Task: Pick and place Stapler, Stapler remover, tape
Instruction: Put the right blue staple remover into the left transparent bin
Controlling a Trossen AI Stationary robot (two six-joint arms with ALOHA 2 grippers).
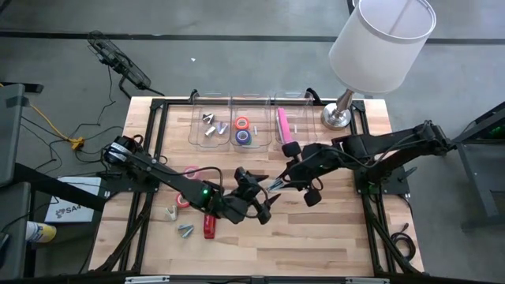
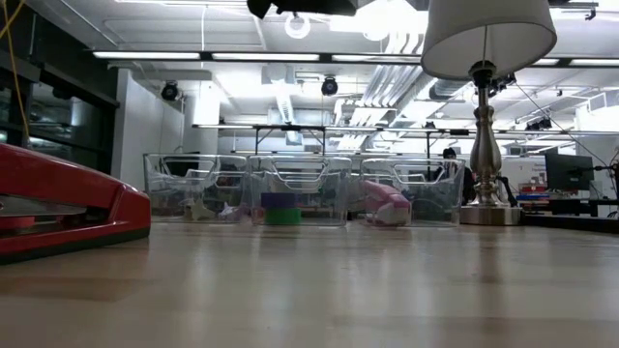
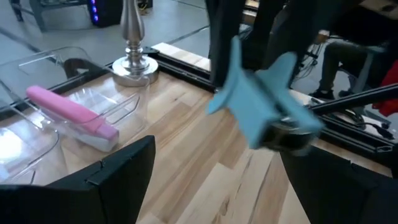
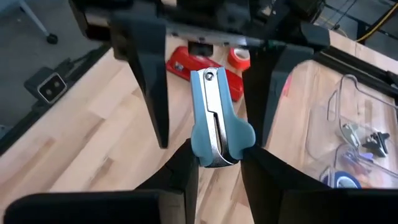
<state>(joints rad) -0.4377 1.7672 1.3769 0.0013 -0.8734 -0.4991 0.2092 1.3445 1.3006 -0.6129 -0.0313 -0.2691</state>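
Right gripper (image 4: 214, 163) is clamped on the blue staple remover (image 4: 214, 121), held above the table centre. Left gripper (image 1: 264, 193) faces it from nine o'clock, jaws wide apart on either side of the remover's free end, nothing gripped. Red stapler (image 1: 209, 227) lies at seven o'clock, with red tape (image 4: 237, 58) close by. Pink stapler (image 1: 282, 121) sits in the one-o'clock bin (image 1: 293, 101).

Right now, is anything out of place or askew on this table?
Nothing spilled or damaged. One oddity: the right gripper, shut on a blue staple remover, holds it in mid-air between the open fingers of the left gripper, like a handover. The red stapler lies loose near the table's front edge.
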